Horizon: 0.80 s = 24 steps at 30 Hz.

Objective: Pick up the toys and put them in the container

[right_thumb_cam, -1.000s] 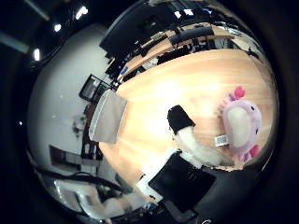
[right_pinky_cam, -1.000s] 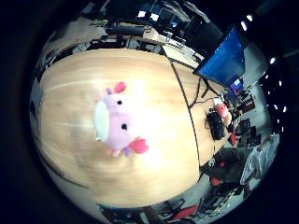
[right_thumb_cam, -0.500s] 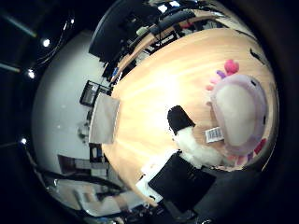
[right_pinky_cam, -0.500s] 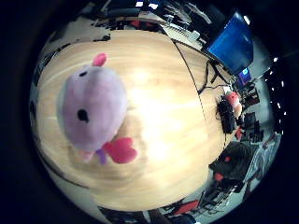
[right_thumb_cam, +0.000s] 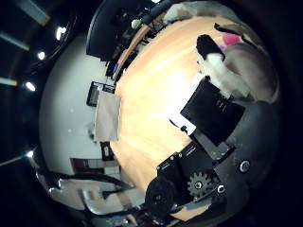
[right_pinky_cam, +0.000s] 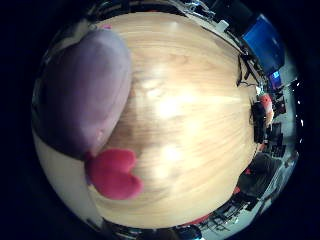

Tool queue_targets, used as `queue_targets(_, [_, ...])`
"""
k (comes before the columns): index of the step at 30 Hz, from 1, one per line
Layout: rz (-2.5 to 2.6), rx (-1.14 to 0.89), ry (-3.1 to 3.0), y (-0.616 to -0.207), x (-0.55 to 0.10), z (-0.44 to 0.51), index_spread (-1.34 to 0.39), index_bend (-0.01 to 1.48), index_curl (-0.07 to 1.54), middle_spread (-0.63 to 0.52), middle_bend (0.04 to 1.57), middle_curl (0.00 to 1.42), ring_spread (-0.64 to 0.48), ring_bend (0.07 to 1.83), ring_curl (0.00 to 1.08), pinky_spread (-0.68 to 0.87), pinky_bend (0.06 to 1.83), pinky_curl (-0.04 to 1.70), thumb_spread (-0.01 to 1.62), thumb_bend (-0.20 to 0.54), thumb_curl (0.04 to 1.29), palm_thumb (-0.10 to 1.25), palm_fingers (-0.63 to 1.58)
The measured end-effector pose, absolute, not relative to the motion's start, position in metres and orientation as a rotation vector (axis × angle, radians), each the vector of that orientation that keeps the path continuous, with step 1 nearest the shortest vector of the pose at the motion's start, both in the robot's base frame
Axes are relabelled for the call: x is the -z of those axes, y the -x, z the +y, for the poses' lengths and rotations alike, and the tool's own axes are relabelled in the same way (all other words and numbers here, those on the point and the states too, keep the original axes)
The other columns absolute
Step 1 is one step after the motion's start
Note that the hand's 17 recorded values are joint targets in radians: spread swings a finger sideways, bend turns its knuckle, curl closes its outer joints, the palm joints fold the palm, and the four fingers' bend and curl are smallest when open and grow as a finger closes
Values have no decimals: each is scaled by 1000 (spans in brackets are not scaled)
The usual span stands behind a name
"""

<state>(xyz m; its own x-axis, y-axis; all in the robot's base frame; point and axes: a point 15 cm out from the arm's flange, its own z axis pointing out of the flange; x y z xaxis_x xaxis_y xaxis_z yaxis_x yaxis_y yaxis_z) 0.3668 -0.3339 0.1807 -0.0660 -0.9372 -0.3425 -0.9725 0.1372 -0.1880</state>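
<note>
Both palm views bulge hard, straight lines bent round toward black rims. Ceiling lamps (right_thumb_cam: 60,32) burn as small hot spots above the table (right_pinky_cam: 200,75); their glare lies in pale blotches mid-table. Purple plush toy (right_pinky_cam: 82,95) beside that glare is soft, out of focus, casting a dull shadow onto the wood along its edge. Room beyond the table dim, smeared.

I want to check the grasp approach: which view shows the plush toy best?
The little finger side view: the plush toy fills much of it, lying on the table, pink foot clear. The thumb side view shows only part of it behind the hand.
</note>
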Motion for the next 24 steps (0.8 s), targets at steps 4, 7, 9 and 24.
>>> queue_targets(4, [2033, -137, 1831, -366, -186, -334, -571, 868, 654, -539, 913, 764, -349, 1305, 496, -270, 1582, 311, 998, 133, 634, 995, 1117])
queue_targets(7, [2020, -137, 1828, -369, -194, -335, -530, 949, 737, -533, 991, 851, -343, 1352, 545, -249, 1627, 350, 997, 125, 666, 1012, 1054])
queue_targets(9, [2011, -125, 1811, -371, -202, -337, -506, 984, 783, -527, 1021, 902, -339, 1380, 577, -240, 1648, 375, 997, 116, 686, 1017, 1012])
queue_targets(24, [1894, -97, 1798, -388, -273, -312, -415, 1099, 961, -478, 1112, 1122, -311, 1463, 728, -198, 1732, 486, 1017, 61, 788, 1033, 869])
